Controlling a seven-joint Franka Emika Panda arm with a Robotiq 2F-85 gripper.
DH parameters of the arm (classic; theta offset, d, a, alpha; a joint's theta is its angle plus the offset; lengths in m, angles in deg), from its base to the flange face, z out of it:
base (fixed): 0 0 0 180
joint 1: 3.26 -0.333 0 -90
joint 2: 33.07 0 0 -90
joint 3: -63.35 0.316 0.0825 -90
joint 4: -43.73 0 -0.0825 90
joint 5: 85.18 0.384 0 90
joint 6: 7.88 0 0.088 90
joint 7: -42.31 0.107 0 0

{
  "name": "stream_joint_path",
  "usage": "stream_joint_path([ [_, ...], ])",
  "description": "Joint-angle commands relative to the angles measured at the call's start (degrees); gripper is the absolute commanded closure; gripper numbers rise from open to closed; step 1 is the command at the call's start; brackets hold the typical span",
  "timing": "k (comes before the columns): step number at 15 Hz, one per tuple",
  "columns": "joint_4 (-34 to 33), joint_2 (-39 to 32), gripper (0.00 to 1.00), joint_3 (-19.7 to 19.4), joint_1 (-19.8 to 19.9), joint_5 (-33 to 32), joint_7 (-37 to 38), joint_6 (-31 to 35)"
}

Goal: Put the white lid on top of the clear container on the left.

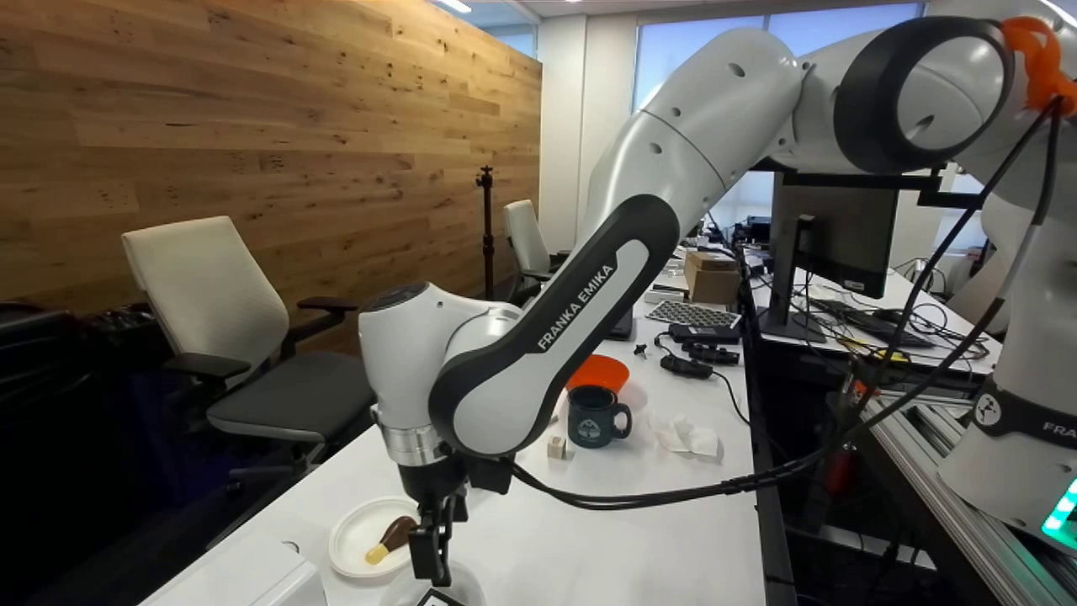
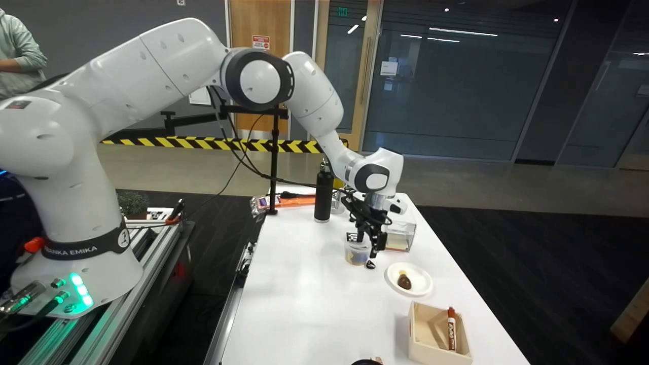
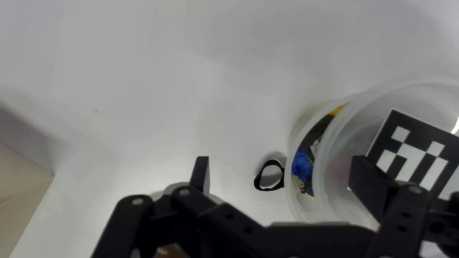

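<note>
On the white table [image 2: 304, 304] in an exterior view, a round clear plastic container [image 2: 357, 255] has a square black-and-white patterned lid [image 2: 352, 236] at its top. In the wrist view, the black claw [image 3: 279, 166], spread wide, partly hides the lid.

From where I stand I count one lid [image 3: 410, 154], one tub [image 2: 357, 256], one plate [image 2: 421, 284], one wooden box [image 2: 431, 350], one marker [image 2: 451, 329], one mug [image 1: 591, 421], one orange bowl [image 1: 602, 370], one black bottle [image 2: 323, 197], two fingers [image 3: 200, 172] and one person [image 2: 20, 56].

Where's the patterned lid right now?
In the wrist view, the patterned lid is at the right edge, overlapping the clear tub and partly hidden by the hand.
</note>
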Motion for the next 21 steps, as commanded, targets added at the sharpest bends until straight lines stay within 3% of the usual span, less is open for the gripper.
stream_joint_path([
  [1,-1.0,0.7,0.00,0.5,1.1,-0.4,0.6,-0.6],
  [13,6.2,8.6,0.00,1.0,-2.4,-1.4,3.0,0.7],
  [17,5.9,7.6,0.03,1.9,-1.8,-0.7,2.1,0.1],
  [21,5.6,6.7,0.00,2.1,0.4,0.2,1.3,0.4],
])
